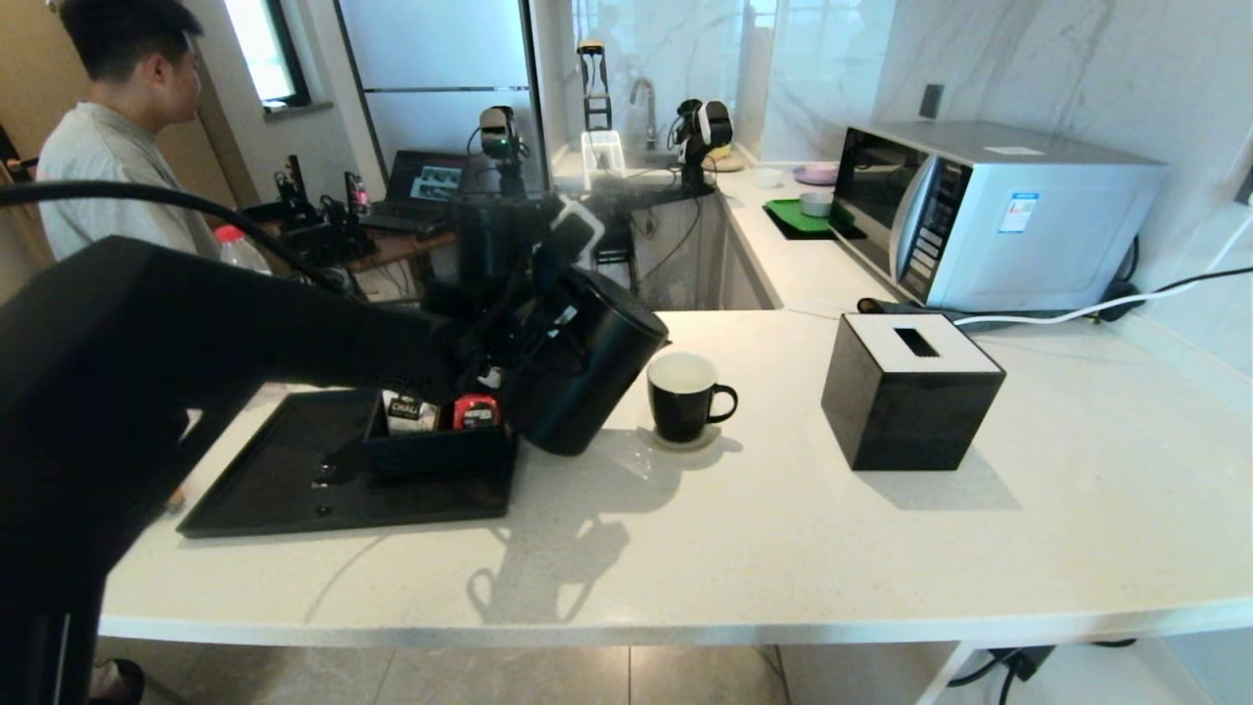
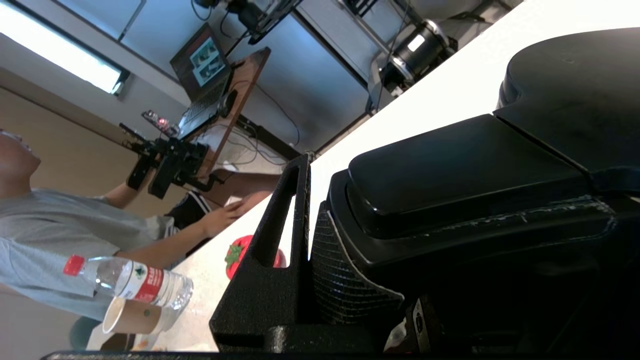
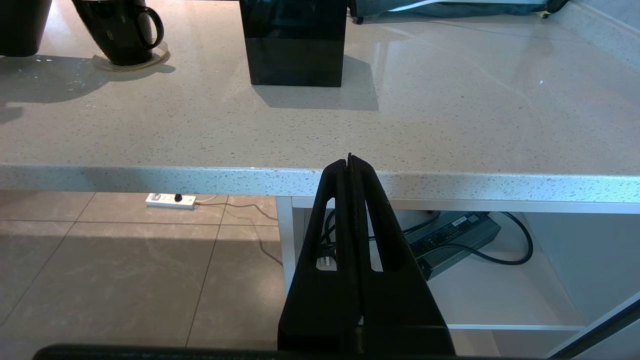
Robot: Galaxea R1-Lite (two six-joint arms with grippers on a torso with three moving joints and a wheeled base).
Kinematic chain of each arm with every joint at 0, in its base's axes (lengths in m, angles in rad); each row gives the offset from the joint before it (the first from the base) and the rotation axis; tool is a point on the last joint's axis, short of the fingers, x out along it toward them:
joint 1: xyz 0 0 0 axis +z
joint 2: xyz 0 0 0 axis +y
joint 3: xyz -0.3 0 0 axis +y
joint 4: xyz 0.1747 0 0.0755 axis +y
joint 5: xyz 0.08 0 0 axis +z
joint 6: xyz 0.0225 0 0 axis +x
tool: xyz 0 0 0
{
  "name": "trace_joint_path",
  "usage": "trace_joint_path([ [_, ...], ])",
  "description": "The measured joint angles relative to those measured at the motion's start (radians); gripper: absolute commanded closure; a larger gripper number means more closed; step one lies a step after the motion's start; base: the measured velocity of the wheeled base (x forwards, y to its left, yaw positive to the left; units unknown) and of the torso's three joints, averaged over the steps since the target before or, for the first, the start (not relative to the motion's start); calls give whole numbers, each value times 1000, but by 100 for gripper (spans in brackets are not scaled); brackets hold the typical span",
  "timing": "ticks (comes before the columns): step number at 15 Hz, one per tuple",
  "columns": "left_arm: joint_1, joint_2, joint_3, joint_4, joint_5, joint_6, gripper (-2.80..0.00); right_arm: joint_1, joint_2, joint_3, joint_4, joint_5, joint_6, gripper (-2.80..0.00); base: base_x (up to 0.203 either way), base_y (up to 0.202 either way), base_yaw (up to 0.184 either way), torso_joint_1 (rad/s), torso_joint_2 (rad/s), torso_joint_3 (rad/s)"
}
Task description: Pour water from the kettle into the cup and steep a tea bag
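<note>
The pale speckled stone counter [image 1: 783, 548] carries everything, and a flat black rectangular tray [image 1: 274, 490] lies near its left edge. Just off the tray's right edge, towards the counter's middle, the large matte black jug-shaped kettle [image 1: 587, 377] is tilted with its spout leaning at the small black mug with a white inside [image 1: 685, 395], which stands on a pale coaster just beside it. The left gripper [image 1: 533, 323] is clamped on the kettle's handle, one finger [image 2: 280, 240] lying along the handle's side in the wrist view. A black cube-shaped tissue box [image 1: 910, 392] sits right of the mug, well apart.

No stream of water shows, and whether the mug holds any I cannot tell, so the pour looks to be in hand rather than finished. No loose tea bag is in view; steeping remains undone.

The right gripper [image 3: 350, 165] is held level in front of the counter's near edge, fingers pressed together and empty.
</note>
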Motion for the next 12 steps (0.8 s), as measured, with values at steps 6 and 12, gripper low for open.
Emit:
trace_joint_path([
  [6, -16, 16, -55, 71, 0, 0, 0, -1, 0, 0, 0, 0, 0, 0, 0, 0, 0, 0, 0, 0],
  [12, -14, 16, -64, 90, 1, 55, 0, 0, 0, 0, 0, 0, 0, 0, 0, 0, 0, 0, 0, 0],
])
